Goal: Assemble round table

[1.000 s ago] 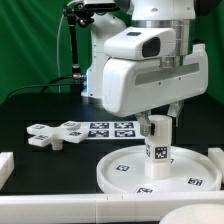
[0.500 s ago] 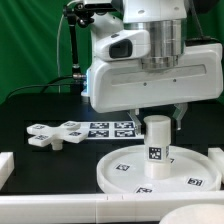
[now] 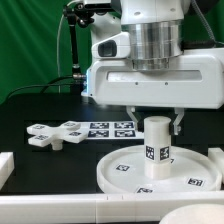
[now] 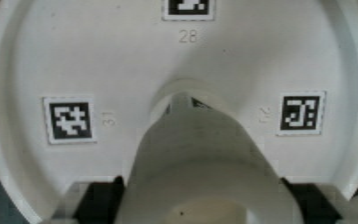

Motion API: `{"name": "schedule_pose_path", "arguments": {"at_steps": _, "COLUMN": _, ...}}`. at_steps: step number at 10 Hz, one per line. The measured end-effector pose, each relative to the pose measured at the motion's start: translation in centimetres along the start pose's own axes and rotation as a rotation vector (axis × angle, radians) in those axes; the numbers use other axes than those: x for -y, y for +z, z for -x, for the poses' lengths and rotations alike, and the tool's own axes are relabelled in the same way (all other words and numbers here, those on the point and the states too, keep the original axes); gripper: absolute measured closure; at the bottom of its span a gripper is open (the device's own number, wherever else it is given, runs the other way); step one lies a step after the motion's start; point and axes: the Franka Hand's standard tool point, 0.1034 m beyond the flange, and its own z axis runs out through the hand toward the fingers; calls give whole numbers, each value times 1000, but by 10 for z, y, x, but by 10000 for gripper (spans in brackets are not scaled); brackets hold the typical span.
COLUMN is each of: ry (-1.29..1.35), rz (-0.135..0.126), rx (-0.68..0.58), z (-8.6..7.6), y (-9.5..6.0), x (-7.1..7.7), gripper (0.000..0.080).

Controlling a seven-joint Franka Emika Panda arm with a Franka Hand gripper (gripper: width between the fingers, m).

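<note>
Gripped in closed end effector (image 3: 156, 119), cylinder leg (image 3: 157, 148), upright on round disc (image 3: 118, 171)

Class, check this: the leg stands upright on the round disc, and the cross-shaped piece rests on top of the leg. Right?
No. The leg stands upright on the round disc, but the cross-shaped piece lies on the black table, off the disc, as the exterior view shows.
</note>
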Motion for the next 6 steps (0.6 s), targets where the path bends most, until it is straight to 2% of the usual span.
{"name": "schedule_pose_path", "arguments": {"at_steps": 1, "ry": 92, "rz": 13, "rx": 3, "z": 2, "y": 0, "x": 1, "gripper": 392}}
{"name": "schedule_pose_path", "arguments": {"at_steps": 4, "ry": 358, "rz": 10, "rx": -2, "z": 2, "y": 1, "x": 3, "gripper": 392}}
{"name": "schedule_pose_path", "arguments": {"at_steps": 6, "ry": 497, "rz": -14, "rx": 8, "z": 1, "y": 1, "x": 1, "gripper": 392}}
